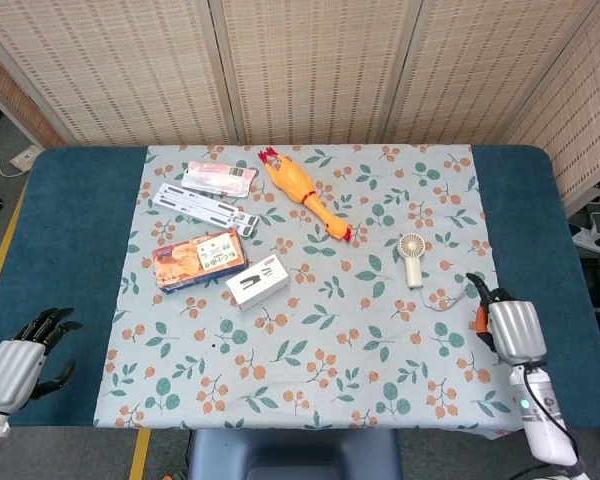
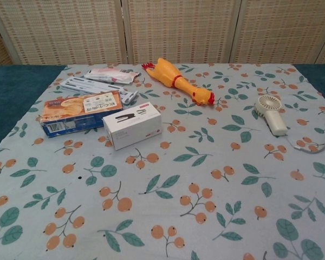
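Observation:
My right hand (image 1: 508, 328) hovers over the right edge of the flowered cloth (image 1: 310, 380) near the table's front. Its back faces the head camera, its thumb sticks out, and it holds nothing. The nearest thing is a small white hand-held fan (image 1: 412, 257) (image 2: 271, 112), lying flat up and to the left of the hand, with a thin strap loop (image 2: 310, 146) trailing toward it. My left hand (image 1: 18, 357) hangs beyond the front left corner, fingers spread and empty. The chest view shows neither hand.
A yellow rubber chicken (image 1: 304, 190) (image 2: 179, 81) lies at the back centre. On the left are an orange snack box (image 1: 198, 259) (image 2: 78, 110), a white stapler box (image 1: 258, 280) (image 2: 132, 125), a long white box (image 1: 204, 207) and a pink packet (image 1: 220, 178). The blue table (image 1: 70, 230) borders the cloth.

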Tool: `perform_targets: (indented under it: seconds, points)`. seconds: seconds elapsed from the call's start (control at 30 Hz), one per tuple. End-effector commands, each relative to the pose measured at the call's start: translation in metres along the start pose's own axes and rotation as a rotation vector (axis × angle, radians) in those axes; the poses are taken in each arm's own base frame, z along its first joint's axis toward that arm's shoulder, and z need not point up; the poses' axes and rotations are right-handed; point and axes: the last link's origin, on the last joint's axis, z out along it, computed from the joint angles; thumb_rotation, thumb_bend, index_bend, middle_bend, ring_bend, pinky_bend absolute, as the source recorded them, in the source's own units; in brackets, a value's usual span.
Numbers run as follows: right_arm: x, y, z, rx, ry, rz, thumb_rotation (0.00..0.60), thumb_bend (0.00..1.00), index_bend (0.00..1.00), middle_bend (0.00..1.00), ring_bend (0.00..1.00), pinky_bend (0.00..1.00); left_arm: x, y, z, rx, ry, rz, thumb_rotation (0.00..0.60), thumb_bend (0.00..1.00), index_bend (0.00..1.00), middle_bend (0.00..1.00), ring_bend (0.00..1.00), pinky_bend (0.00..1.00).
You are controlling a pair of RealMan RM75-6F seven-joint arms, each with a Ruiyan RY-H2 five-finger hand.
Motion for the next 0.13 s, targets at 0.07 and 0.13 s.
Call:
perform_targets:
  seconds: [0.07,0.13]
  points:
    - [0.0080,0.0083,-0.0219,0.029,0.065,0.003,0.600,0.50,0.14,0.47,0.29,0.65,-0.0030,0.0010,0.0040,-0.001,-0.009,0.007,0.600,0.38,0.26,0.13,0.10,0.30]
    - [0.0144,0.0077,-0.0246,0.044,0.115,0.011,0.600,0.47,0.14,0.45,0.28,0.64,-0.0052,0.0012,0.0052,-0.001,-0.018,0.013,0.600,0.38,0.26,0.13,0.10,0.30]
